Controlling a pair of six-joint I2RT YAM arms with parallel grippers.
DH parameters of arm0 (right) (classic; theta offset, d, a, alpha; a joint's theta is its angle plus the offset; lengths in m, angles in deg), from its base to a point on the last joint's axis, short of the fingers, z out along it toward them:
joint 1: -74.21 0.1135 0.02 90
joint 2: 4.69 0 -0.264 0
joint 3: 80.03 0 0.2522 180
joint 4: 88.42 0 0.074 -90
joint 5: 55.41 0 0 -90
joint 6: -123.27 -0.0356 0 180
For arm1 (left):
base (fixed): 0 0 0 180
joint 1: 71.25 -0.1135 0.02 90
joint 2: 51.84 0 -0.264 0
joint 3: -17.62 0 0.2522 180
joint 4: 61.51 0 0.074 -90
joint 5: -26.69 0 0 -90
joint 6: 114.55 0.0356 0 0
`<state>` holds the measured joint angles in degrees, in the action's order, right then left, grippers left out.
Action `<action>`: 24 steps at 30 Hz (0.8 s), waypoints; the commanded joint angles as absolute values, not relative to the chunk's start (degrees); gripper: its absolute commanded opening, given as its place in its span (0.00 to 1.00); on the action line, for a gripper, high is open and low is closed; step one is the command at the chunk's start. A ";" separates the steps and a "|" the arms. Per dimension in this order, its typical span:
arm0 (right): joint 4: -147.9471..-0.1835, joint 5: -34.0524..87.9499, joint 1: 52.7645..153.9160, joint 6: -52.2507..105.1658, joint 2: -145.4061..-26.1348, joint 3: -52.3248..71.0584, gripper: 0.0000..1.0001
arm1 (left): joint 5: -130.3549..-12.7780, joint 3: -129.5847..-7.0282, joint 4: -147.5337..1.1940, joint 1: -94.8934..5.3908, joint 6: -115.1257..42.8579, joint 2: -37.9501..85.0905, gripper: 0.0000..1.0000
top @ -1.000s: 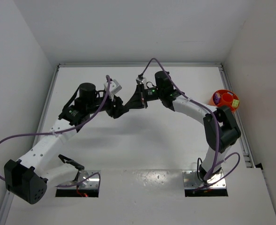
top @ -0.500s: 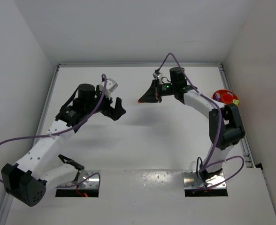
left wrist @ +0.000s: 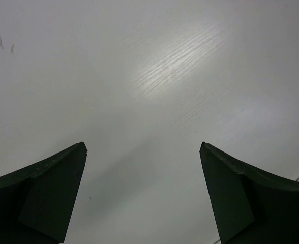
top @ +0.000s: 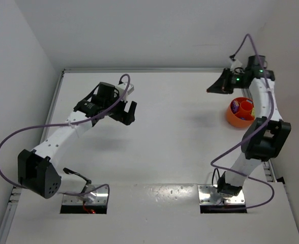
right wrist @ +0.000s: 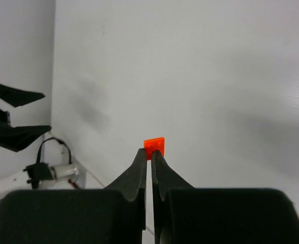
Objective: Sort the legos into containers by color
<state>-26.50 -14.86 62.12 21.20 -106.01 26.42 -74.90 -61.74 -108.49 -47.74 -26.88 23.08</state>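
A tiny orange-red lego (right wrist: 155, 145), a flat square plate, is pinched at the tips of my right gripper (right wrist: 150, 152), which is shut on it. From above, the right gripper (top: 210, 90) hangs high at the back right, just left of and behind the orange bowl (top: 232, 121). That bowl holds an orange cup (top: 246, 107), with purple and lime legos around it. My left gripper (top: 130, 114) stands open left of the table's middle. Only bare white table shows between its fingers (left wrist: 48, 188). No other legos show outside the bowl.
White walls close in the table at the back and on both sides. A raised rail (top: 149, 70) runs along the back edge. The bowl stands close to the right wall. Purple cables loop off both arms.
The two grippers were tip to tip at mid-table. The left one opened and drew back to the left. The right arm swung to the back right with the orange-red lego.
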 commanded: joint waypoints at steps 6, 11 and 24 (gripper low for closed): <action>-3.92 -10.42 45.22 43.46 -111.47 40.17 0.00 | -71.57 -63.81 -110.25 -48.31 -24.91 24.54 1.00; -4.17 -7.07 40.21 44.26 -113.59 40.17 0.00 | -70.25 -62.76 -108.59 -48.31 -25.70 25.06 1.00; -12.34 5.67 39.06 37.15 -117.28 41.83 0.00 | -70.95 -58.98 -107.01 -48.84 -26.93 24.45 1.00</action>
<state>-9.43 1.90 38.62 38.66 -116.43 38.94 -71.34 -59.58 -108.94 -48.16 -26.18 25.79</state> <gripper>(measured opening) 0.009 0.995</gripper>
